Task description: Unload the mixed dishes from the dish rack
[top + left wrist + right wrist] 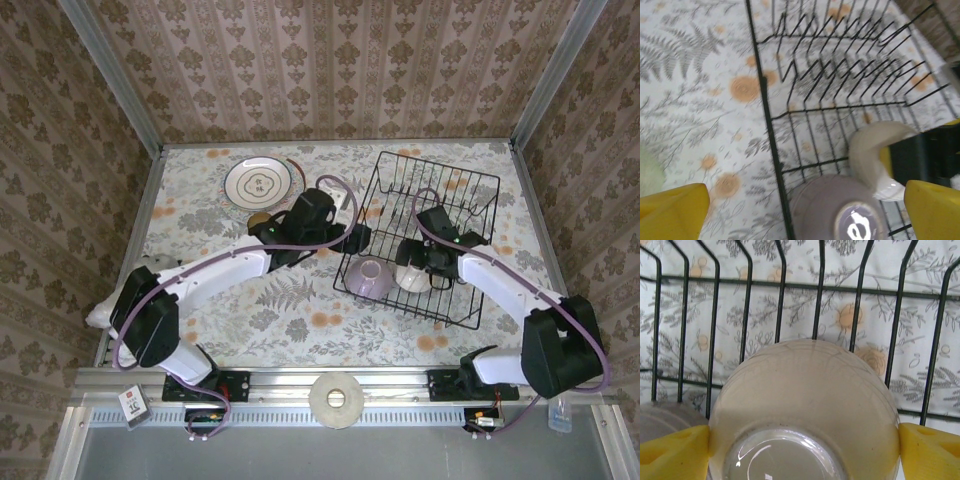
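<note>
Left pincer (802, 210) is held wide open over the left edge of the dish rack (430, 200), lilac bowl (812, 200) inverted just below it. Cream bowl (805, 390) is straddled by right pincer (805, 452), pads at its sides; whether it is gripped cannot be told.

The black wire dish rack (470, 200) sits askew toward the table's (200, 330) far right corner. In its near left corner a lilac bowl (368, 280) lies upside down, the cream bowl (410, 280) just beside it. The right gripper (420, 262) hangs over the cream bowl; the left gripper (356, 238) is at the rack's left side. A white plate with brown rings (258, 182) lies near the far edge.
</note>
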Controlling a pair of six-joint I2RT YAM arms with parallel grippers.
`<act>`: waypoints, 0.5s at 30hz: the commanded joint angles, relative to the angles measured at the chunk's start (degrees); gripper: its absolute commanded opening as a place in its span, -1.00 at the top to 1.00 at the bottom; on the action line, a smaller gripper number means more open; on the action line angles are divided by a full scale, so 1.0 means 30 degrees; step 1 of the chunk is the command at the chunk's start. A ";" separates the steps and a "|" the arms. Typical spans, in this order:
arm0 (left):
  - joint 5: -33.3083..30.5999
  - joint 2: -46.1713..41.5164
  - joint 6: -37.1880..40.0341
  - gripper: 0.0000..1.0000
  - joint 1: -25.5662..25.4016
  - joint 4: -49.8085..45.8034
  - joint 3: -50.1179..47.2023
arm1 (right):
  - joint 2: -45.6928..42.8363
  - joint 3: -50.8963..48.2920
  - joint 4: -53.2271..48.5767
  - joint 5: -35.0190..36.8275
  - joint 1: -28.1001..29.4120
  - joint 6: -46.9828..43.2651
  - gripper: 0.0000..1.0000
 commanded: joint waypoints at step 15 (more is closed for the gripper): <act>0.6033 0.4218 0.0862 -0.99 -0.0154 0.1049 0.4654 | -0.2021 -0.0238 0.1345 -0.4249 -0.3341 -0.0294 -1.00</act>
